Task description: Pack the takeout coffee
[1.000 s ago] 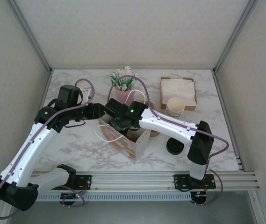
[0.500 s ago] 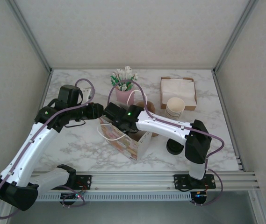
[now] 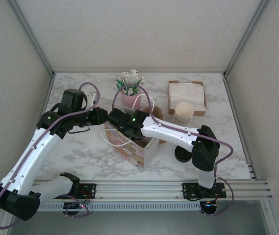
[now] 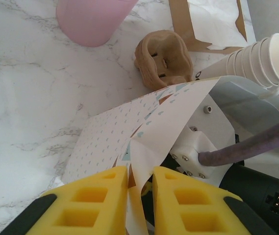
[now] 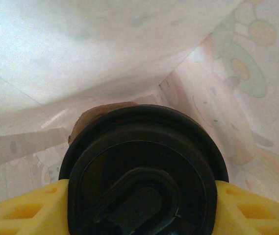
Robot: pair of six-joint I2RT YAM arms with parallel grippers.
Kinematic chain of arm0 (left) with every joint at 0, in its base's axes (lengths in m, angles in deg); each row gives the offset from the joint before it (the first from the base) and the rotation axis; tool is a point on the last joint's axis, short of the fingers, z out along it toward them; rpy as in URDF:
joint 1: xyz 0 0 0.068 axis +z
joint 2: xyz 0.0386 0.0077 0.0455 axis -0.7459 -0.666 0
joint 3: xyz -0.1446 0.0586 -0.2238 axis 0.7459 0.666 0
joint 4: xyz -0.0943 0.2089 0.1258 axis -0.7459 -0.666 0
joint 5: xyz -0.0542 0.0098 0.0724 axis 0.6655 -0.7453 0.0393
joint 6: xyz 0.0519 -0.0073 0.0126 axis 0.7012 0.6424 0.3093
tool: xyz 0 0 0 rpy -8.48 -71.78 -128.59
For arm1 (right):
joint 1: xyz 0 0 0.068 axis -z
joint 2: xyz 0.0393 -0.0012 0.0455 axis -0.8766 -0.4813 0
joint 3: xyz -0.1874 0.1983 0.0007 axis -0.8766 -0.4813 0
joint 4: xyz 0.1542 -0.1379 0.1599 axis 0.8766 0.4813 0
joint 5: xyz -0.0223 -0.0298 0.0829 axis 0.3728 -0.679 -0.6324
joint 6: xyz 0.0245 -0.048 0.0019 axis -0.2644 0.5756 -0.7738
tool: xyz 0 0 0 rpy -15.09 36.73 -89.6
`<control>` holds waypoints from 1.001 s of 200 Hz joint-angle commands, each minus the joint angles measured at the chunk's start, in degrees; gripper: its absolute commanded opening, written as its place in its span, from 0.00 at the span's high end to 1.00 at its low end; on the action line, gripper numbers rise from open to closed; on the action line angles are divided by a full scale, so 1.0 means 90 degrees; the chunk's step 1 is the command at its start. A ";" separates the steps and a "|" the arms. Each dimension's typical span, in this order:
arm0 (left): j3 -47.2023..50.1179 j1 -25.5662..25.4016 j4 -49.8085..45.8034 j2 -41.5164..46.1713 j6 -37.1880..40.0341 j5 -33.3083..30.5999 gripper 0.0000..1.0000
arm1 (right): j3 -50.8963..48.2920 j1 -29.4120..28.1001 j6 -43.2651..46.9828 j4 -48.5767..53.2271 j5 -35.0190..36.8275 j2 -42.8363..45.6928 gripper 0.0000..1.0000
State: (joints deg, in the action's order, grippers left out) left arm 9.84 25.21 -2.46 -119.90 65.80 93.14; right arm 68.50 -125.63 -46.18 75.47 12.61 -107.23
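The takeout coffee, seen as a glossy round black plastic lid, sits inside the thin, pastel-printed white paper bag. It is clamped at its sides by the right gripper, whose jaws are spread to the cup's width. The left gripper is closing on the bag's rim, its jaws nearly together on one creased sheet. Risks, in our judgement: the smooth paper slips or tears from its pinch and the mouth folds inward; or a cup released off-level tips over.

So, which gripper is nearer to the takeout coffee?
Right. The right gripper clamps the takeout coffee inside the paper bag; the left gripper is closing on that bag's rim, apart from the cup.
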 commanded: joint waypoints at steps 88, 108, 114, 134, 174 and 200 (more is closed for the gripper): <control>-0.0013 -0.0010 -0.0004 0.0220 0.0344 -0.0494 0.97 | 0.1302 -0.0048 0.0091 0.0836 0.0194 0.0168 0.54; -0.0172 -0.0027 -0.0150 0.0212 0.0591 -0.0664 0.97 | 0.1403 -0.0051 0.0066 0.0932 0.0143 0.0180 0.54; -0.0213 -0.0032 -0.0185 0.0206 0.0651 -0.0687 0.98 | 0.1404 -0.0048 0.0055 0.0965 0.0145 0.0168 0.54; -0.0305 -0.0064 -0.0236 0.0186 0.0795 -0.0696 1.00 | 0.1325 -0.0047 -0.0002 0.1058 0.0172 0.0213 0.55; -0.0485 -0.0095 -0.0282 0.0210 0.0983 -0.0785 1.00 | 0.1030 -0.0078 -0.0084 0.1115 -0.0003 0.0332 0.55; -0.0505 -0.0108 -0.0289 0.0140 0.1015 -0.0722 1.00 | 0.0892 -0.0110 -0.0083 0.1241 -0.0102 0.0212 0.55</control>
State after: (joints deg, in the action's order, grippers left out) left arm 7.50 24.71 -5.10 -118.87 73.06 87.02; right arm 78.25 -125.85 -46.00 83.34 13.50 -106.02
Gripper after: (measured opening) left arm 0.049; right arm 0.624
